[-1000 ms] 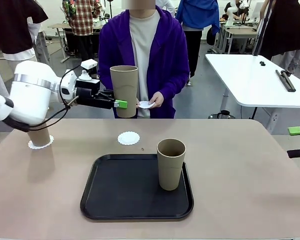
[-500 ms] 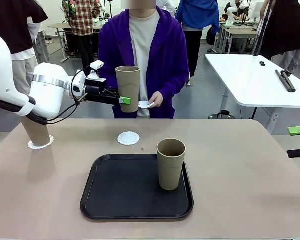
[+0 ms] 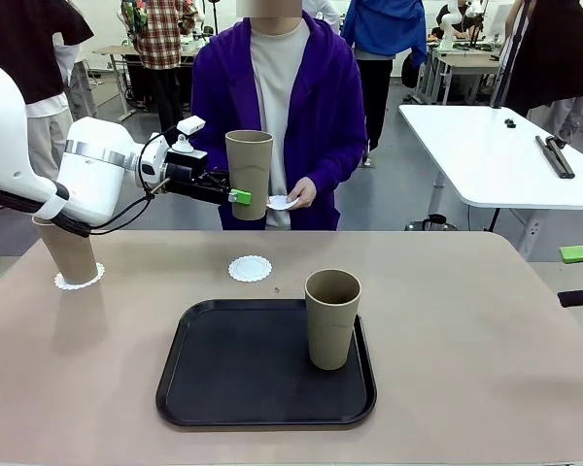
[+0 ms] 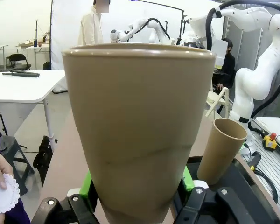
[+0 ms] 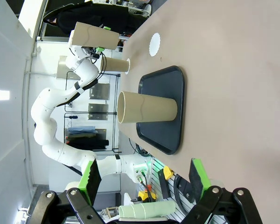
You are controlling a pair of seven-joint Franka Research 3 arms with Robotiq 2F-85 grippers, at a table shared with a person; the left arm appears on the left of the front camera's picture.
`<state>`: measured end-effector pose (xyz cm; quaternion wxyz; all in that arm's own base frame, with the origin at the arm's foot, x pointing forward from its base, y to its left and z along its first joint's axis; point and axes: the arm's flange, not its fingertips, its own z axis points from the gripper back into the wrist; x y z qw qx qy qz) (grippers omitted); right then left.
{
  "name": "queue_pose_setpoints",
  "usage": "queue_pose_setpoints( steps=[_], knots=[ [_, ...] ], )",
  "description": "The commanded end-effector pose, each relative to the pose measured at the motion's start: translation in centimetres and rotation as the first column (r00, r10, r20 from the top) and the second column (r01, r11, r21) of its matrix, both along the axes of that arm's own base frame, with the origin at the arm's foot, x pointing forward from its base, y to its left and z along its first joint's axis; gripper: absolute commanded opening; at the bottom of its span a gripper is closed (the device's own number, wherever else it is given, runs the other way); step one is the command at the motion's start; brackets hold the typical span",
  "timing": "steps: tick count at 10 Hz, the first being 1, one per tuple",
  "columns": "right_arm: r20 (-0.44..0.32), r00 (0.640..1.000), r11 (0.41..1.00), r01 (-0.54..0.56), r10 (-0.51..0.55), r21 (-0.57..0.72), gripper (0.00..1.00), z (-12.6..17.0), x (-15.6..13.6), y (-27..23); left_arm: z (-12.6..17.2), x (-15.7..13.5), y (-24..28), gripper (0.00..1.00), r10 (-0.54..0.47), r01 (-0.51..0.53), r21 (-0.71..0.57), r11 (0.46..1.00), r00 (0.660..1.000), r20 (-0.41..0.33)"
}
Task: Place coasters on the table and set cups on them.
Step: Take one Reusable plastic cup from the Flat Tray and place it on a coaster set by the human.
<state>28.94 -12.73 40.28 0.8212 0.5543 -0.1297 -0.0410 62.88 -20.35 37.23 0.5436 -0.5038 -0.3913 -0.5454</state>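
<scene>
A tan cup (image 3: 249,175) is held in the air above the counter (image 3: 466,349), clamped near its base by the closed left pincer (image 3: 235,197). It is carried upright, well clear of the surface. Below the left pincer, a bare coaster (image 3: 250,268) is seen lying flat on the counter with nothing on it; it is judged to be the place meant for the lifted cup.

Behind the left pincer, back along its own arm, a placed cup (image 3: 68,254) is already set on an occupied coaster (image 3: 79,280), so one of three pairs is counted as done.

Lower down and to the right of the left pincer, nearer the robot, a waiting cup (image 3: 332,318) is left standing on the black tray (image 3: 262,364), untouched. Just beyond the lifted cup, a spare coaster (image 3: 284,203) is held in the person's hand (image 3: 301,194) and is not yet laid on the counter.

The right pincer (image 5: 144,177) is kept wide open and empty, well apart from the tray.

About a third of the job is judged finished: one cup is to be lowered, one coaster laid, one cup fetched.
</scene>
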Motion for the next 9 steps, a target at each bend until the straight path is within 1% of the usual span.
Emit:
queue_pose_setpoints(
  steps=[1, 2, 3, 5, 6, 9],
  knots=[
    [0.01, 1.0, 1.0, -0.003, 0.003, 0.009, 1.0, 0.1, 0.1, 0.1, 0.1, 0.0, -0.1, 0.82, -0.007, 0.007, 0.001, 1.0, 1.0, 0.002],
    [0.01, 1.0, 1.0, -0.003, 0.003, 0.009, 1.0, 0.1, 0.1, 0.1, -0.5, 0.2, -0.2, 0.82, -0.036, 0.035, 0.017, 0.999, 0.999, 0.027],
    [0.01, 1.0, 1.0, -0.003, 0.003, 0.009, 1.0, 0.1, 0.1, 0.1, -1.2, 0.5, -0.3, 0.82, -0.076, 0.075, 0.041, 0.996, 0.997, 0.03],
    [0.01, 1.0, 1.0, -0.003, 0.003, 0.009, 1.0, 0.1, 0.1, 0.1, -2.3, 1.1, -0.5, 0.82, -0.122, 0.121, 0.048, 0.991, 0.992, 0.02],
    [0.01, 1.0, 1.0, -0.003, 0.003, 0.009, 1.0, 0.1, 0.1, 0.1, -2.2, 1.9, -0.7, 0.82, -0.148, 0.148, 0.034, 0.988, 0.989, 0.008],
    [0.01, 1.0, 1.0, -0.003, 0.003, 0.009, 1.0, 0.1, 0.1, 0.1, -2.6, 3.2, -1.4, 0.82, -0.172, 0.171, 0.044, 0.984, 0.985, 0.015]
  ],
)
